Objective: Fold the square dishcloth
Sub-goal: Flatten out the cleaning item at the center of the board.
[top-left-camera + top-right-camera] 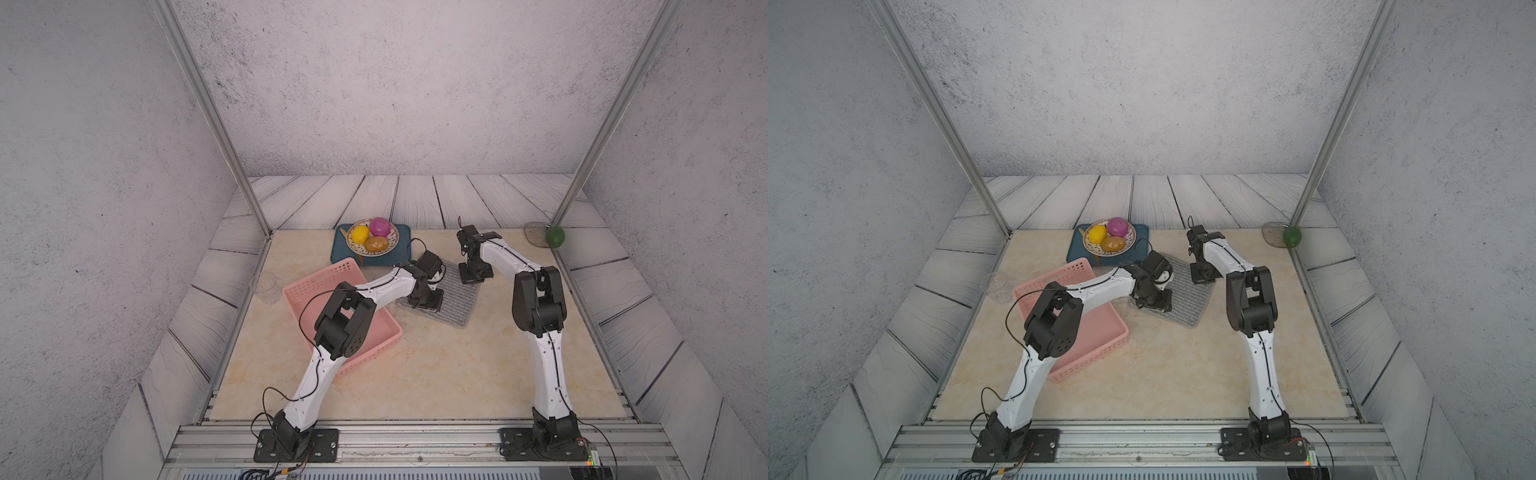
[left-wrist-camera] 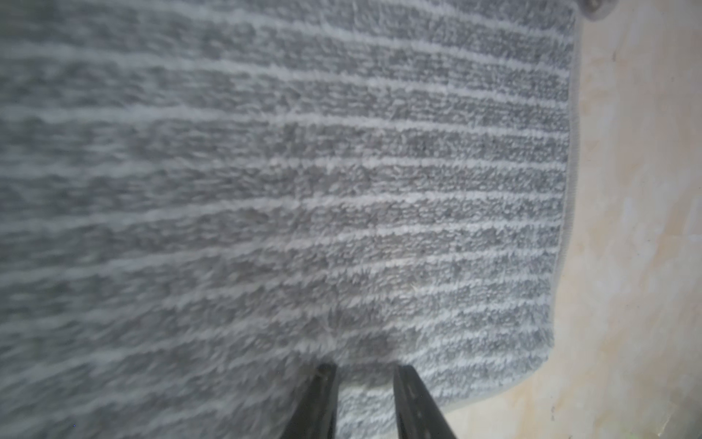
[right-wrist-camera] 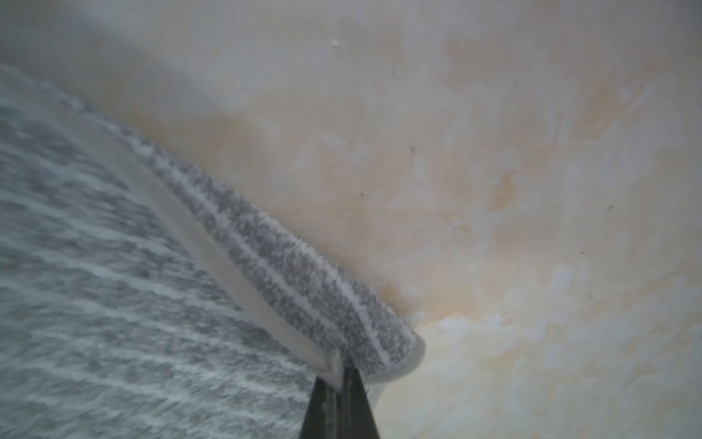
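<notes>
Square dishcloth (image 1: 459, 301) (image 1: 1187, 301), grey with thin white stripes, lies mostly flat on the beige worktop (image 1: 415, 374), far-middle area, between the two arms. In the left wrist view the cloth (image 2: 304, 171) fills most of the picture, with one hemmed edge and a rounded corner on the worktop. Left gripper (image 1: 426, 305) (image 2: 364, 382) is down on the cloth's near-left part, fingers (image 2: 317, 399) a little apart with the pile showing in the gap; cannot tell if any fabric is caught. Right gripper (image 1: 473, 274) (image 3: 340, 380) is at the far-right edge, fingers pressed together, pinching the cloth (image 3: 76, 304) by its hem, and that edge is raised and curled off the worktop. Pink perforated basket (image 1: 365, 357) sits just left of the cloth, with the left arm crossing above it. Beyond the cloth is a blue tray (image 1: 340, 253) carrying a patterned plate (image 1: 390, 248) with yellow, magenta and brown fruit. Clear cup (image 1: 266, 286) stands left of the basket. Green fruit (image 1: 555, 236) and a clear dish (image 1: 534, 235) sit at the far right corner.
</notes>
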Available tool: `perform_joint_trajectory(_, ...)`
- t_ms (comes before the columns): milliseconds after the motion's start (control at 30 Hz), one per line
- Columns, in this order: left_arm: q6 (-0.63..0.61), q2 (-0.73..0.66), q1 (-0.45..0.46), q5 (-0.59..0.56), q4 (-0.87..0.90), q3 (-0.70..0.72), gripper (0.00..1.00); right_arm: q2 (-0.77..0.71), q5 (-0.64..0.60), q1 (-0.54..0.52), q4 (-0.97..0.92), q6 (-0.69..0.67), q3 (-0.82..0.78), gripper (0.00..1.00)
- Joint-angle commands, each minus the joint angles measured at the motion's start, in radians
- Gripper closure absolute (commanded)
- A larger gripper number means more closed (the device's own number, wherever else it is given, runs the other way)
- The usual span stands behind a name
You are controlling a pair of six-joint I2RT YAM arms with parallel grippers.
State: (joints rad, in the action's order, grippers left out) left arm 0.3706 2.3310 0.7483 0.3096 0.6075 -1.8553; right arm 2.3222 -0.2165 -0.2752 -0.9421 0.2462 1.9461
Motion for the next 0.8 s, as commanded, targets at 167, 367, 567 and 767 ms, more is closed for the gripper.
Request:
perform_joint_trajectory(167,0.024,0.029,0.087,0.013,-0.06,0.04,0.78,-0.116,-0.003,0.03,0.038,0.0,-0.102,1.0)
perform_joint_trajectory(367,0.106,-0.051,0.167,0.026,-0.174,0.16,0.84,-0.178,-0.026,0.038,0.06,-0.016,-0.186,1.0)
perform_joint_trajectory(567,0.166,-0.118,0.213,0.008,-0.235,0.22,0.71,-0.227,-0.004,0.038,0.101,-0.01,-0.262,1.0)
perform_joint_trajectory(767,0.158,-0.203,0.21,-0.042,-0.218,0.235,0.32,-0.223,0.03,0.037,0.108,-0.012,-0.258,1.0)
